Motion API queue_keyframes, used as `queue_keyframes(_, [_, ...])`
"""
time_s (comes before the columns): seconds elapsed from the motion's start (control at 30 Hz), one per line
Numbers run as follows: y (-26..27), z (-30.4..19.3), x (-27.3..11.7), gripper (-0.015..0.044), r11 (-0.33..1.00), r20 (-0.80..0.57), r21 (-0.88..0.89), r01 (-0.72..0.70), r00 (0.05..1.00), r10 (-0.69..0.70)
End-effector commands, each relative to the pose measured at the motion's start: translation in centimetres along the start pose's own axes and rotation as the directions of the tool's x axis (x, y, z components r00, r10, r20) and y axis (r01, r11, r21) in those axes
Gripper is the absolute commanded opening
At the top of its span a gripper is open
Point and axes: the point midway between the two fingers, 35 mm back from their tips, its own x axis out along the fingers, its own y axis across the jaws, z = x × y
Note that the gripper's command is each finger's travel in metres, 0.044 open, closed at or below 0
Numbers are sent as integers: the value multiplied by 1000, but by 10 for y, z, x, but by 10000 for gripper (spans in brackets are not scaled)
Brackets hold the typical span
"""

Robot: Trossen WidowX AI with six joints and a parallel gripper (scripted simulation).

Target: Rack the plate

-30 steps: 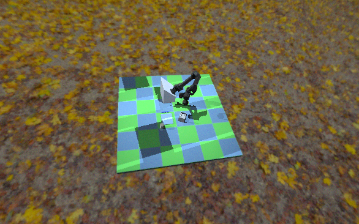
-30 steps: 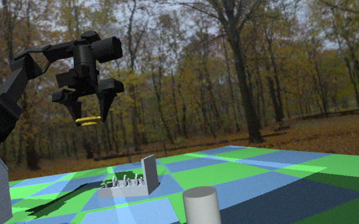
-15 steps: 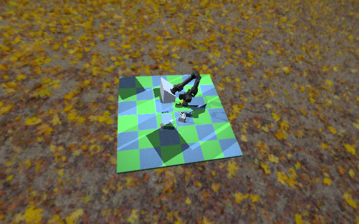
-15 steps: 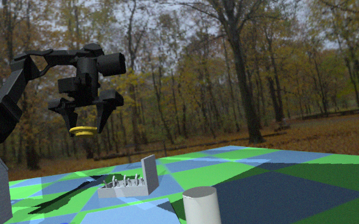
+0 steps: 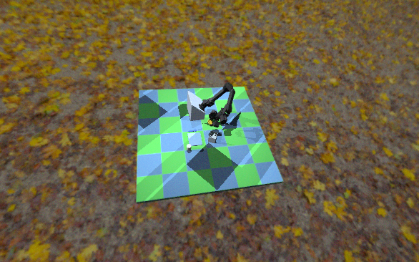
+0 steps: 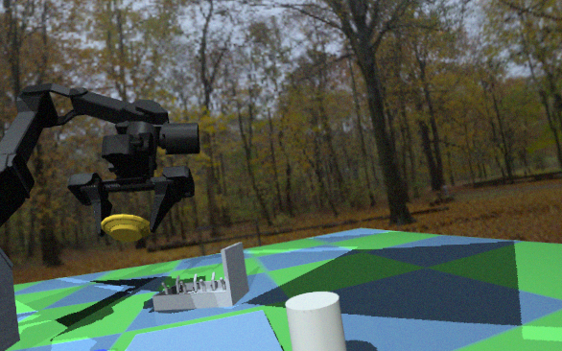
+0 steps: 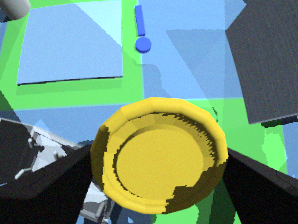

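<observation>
White cylinder (image 5: 189, 147) (image 6: 315, 321) (image 7: 15, 7) upright in exterior view's foreground. Pale blue square panel (image 5: 194, 139) (image 6: 209, 333) (image 7: 72, 45) just beside. Farther back, grey dish rack (image 5: 212, 137) (image 6: 192, 301) (image 7: 95, 206) on checkered surface (image 5: 171, 141) (image 6: 449, 307) (image 7: 175, 80). Gripper (image 5: 212, 121) (image 6: 127, 229) (image 7: 158, 153) in air, clamped on yellow plate (image 5: 210, 122) (image 6: 125, 227) (image 7: 160, 162), slightly tilted, apart from rack.

A pale blue square panel (image 5: 194, 139) (image 6: 209, 331) (image 7: 75, 42) lies flat on the checkered surface. Near it are a white cylinder (image 5: 189, 147) (image 6: 316, 321) (image 7: 15, 7), standing upright, and a small blue disc (image 7: 143, 44) beside a blue bar (image 7: 140, 20).
</observation>
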Motion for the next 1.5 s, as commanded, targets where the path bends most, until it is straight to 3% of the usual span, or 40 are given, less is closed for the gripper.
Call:
queue_keyframes(0.0, [0, 1, 9, 0, 998, 89, -57, -27, 996, 32])
queue_keyframes(0.77, [15, -5, 38, 0, 906, 413, -386, -173, 846, 337])
queue_keyframes(1.47, [20, -33, 38, 0, 693, 444, -647, -317, 583, 681])
